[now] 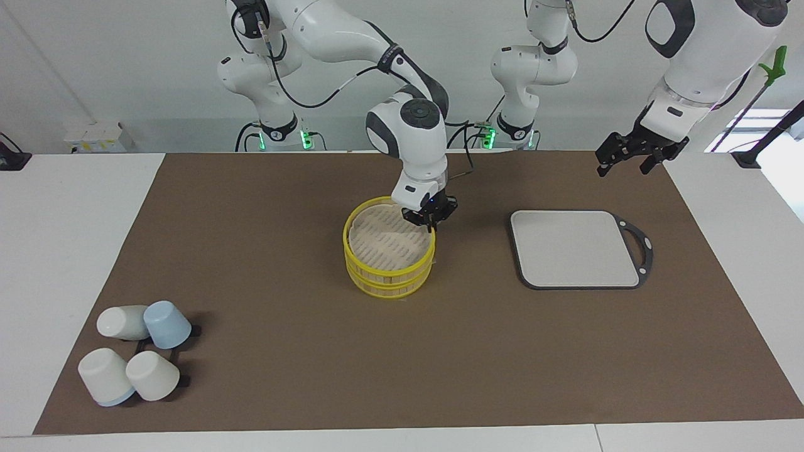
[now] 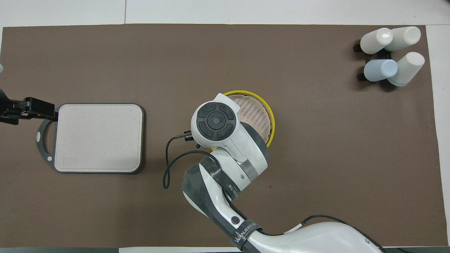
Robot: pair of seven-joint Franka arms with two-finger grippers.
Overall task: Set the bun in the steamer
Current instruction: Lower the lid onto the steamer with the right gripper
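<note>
No bun shows anywhere, so it is likely hidden in the right gripper point(image 1: 432, 223), low over the robots' side of the steamer's point(image 1: 388, 248) rim at mid-bench; I cannot tell its fingers' state. By my judgement, only the release remains. The left gripper point(image 1: 631, 157) waits with fingers spread above the bench's end near the grey board point(image 1: 575, 248).

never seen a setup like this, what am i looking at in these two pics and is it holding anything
These are two white robot arms at a table, each ending in a two-finger gripper. One picture faces the robots from across the table; the other looks down from above them. The right gripper is at the rim of the steamer, a round yellow-rimmed basket. I cannot see whether it holds anything, and no bun shows. The left gripper waits raised near the table's edge, by the grey board. Four upturned cups sit at the right arm's end of the brown mat.
</note>
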